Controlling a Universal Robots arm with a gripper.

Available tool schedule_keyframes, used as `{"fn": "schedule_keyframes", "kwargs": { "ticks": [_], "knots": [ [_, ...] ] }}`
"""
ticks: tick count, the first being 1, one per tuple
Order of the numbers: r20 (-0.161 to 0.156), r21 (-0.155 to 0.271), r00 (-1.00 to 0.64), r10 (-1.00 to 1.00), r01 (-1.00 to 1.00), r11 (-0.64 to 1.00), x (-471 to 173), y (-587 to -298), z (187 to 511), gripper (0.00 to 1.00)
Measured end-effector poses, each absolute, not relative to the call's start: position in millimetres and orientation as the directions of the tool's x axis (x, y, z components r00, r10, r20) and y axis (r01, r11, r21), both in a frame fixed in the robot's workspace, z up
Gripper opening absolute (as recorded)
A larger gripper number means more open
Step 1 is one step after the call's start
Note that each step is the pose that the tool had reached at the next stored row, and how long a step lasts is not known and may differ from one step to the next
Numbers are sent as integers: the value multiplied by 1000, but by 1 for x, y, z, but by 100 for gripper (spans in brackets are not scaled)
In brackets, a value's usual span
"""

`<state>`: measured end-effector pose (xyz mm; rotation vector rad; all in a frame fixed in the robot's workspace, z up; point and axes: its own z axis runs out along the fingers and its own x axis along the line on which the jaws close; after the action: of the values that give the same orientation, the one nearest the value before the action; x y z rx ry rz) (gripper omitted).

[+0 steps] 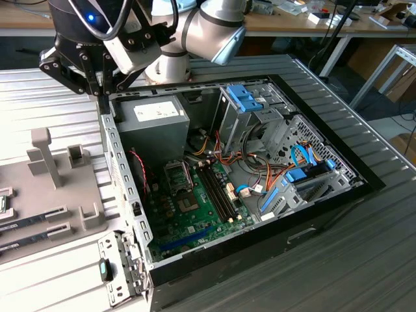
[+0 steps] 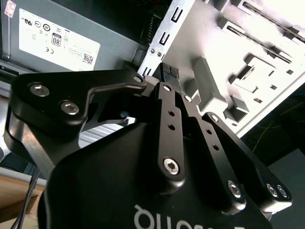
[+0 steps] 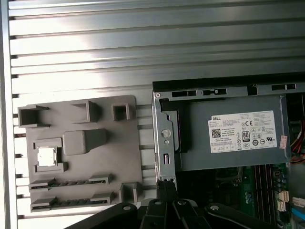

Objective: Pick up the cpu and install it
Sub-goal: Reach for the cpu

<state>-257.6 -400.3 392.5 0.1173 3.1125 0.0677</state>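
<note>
The cpu [image 3: 46, 156] is a small silver-topped square lying flat in a pocket of the grey holder tray [image 3: 109, 148] in the first wrist view. My gripper [image 1: 102, 91] hovers above the back corner of the open computer case [image 1: 260, 214], off to the side of the tray. Its fingers [image 2: 167, 95] meet at the tips with nothing between them, just over the case's metal side wall [image 3: 164, 138]. On the green motherboard [image 1: 195, 208] the cpu socket [image 1: 177, 174] shows as a dark square frame.
A grey power supply [image 1: 153, 120] fills the case's back corner beside the gripper. Two long memory sticks [image 1: 32, 227] lie in the tray's slots. Drive cages with blue clips [image 1: 247, 97] and loose cables [image 1: 260, 175] crowd the case's other side. Ribbed metal table [image 1: 364, 247] all around.
</note>
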Motion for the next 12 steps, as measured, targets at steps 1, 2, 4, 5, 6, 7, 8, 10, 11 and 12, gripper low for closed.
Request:
{"fn": "schedule_keyframes", "kwargs": {
  "ticks": [1,2,4,5,6,7,8,10,11,12],
  "knots": [
    [-25,44,-997,76,75,996,-258,-400,393,11],
    [-24,44,-997,76,75,996,-259,-400,393,11],
    [-24,44,-997,76,75,996,-260,-400,392,11],
    [-24,44,-997,76,75,996,-260,-400,393,11],
    [-24,44,-997,76,75,996,-260,-400,392,11],
    [-24,44,-997,76,75,996,-261,-400,392,11],
    [-24,44,-997,76,75,996,-261,-400,392,11],
    [-24,44,-997,76,75,996,-262,-400,392,11],
    [-24,44,-997,76,75,996,-262,-400,392,11],
    [-24,44,-997,76,75,996,-263,-400,392,11]
  ]
}}
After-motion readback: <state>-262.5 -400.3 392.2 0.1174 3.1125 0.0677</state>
